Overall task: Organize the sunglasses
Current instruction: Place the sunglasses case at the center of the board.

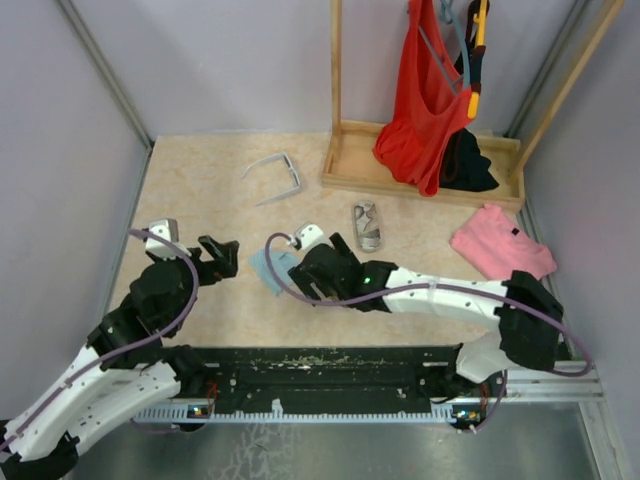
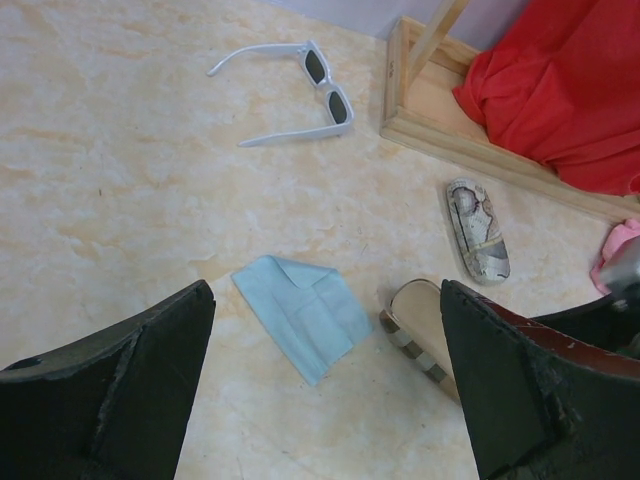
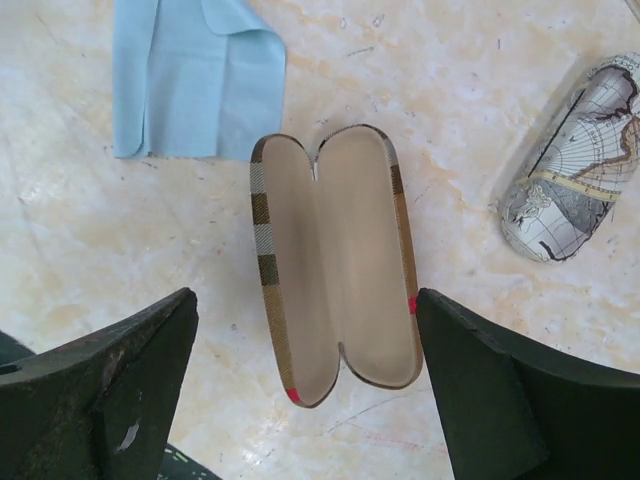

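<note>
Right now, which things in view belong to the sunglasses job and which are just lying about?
Job: white sunglasses; open striped case, empty; closed map-print case; light blue cloth, likely.
Lying about: red garment; black garment; pink garment; wooden rack.

The pale, marbled tabletop [image 1: 200, 200] carries a pair of white sunglasses [image 2: 328, 88] at the far left of centre, arms unfolded and lenses facing right. Nearer, a folded light blue cloth [image 2: 305, 312] lies flat. Just right of it is a brown-striped case [image 3: 335, 265], lying open with its beige lining up. Farther right is a closed, map-patterned grey case [image 3: 575, 160]. A wooden rack base [image 1: 345, 160] sits at the far right, and a pink garment [image 1: 500, 245] lies folded near the right edge.
</note>
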Robot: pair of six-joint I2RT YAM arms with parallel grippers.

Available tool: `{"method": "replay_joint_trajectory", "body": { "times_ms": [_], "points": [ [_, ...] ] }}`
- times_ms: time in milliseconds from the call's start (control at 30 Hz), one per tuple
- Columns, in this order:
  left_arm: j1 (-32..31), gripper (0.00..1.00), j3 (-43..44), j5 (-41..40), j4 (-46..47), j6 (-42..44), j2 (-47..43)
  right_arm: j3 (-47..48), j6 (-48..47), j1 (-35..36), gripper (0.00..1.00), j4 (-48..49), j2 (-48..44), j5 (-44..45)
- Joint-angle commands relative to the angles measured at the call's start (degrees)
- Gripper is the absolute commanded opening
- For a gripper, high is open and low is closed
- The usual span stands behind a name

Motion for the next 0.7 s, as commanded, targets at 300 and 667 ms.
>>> {"method": "replay_joint_trajectory", "body": {
  "times_ms": [300,667],
  "points": [
    [-0.76,0.91,-2.68,20.31,9.58,-4.82,19.93,-12.00,7.29,-24.43,0.74,3.42,-15.77,-21.53],
    [-3.04,0.91,-6.02,23.81,20.30,-1.68,33.17,-23.54,20.98,-25.72,0.67,4.84,-20.36,-26.95]
  ]
}}
